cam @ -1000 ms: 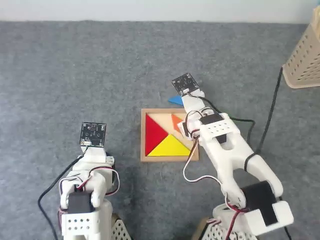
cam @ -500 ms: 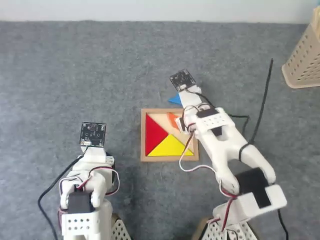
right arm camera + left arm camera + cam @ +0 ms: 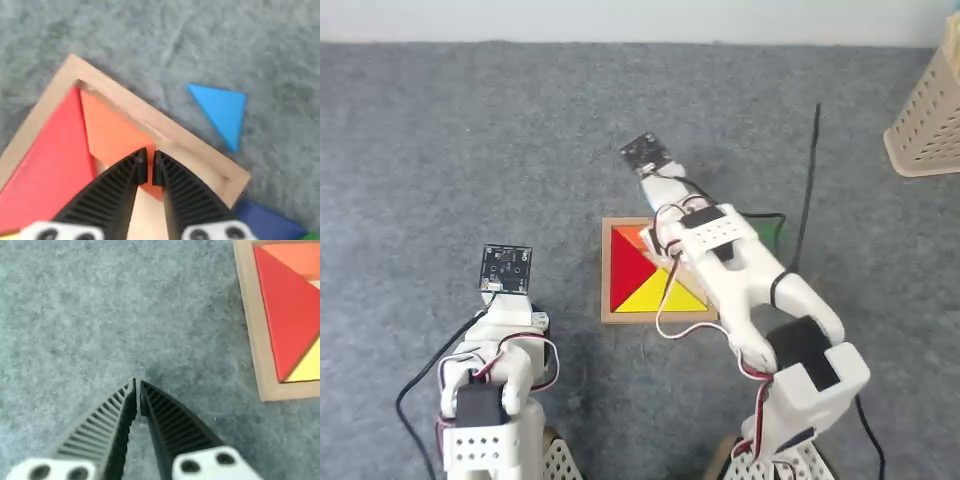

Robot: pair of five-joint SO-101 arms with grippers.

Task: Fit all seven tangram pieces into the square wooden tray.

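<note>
The right gripper (image 3: 148, 162), fingers pressed together, has its tips at the orange parallelogram (image 3: 112, 132) in the wooden tray's (image 3: 140, 110) corner beside the red triangle (image 3: 45, 160), seemingly nudging it flush; next comes fetching the dark blue piece (image 3: 222, 107) just outside the tray, while the left gripper (image 3: 138, 390) hangs closed beside the tray.

Robotics lab or hobbyist test bench (cannot tell which). Signs:
- two white plastic arms, left arm (image 3: 490, 390) and right arm (image 3: 760, 290), side by side at table
- loose servo wiring (image 3: 665, 318)
- bare camera board (image 3: 506, 268) on wrist
- black cable (image 3: 807, 200) trailing across grey felt-like table cover (image 3: 470, 130)
- square wooden tray (image 3: 607, 270) with coloured puzzle shapes in front of arms
- beige perforated basket (image 3: 930, 110) at far corner
- pale wall (image 3: 620, 20) behind
</note>
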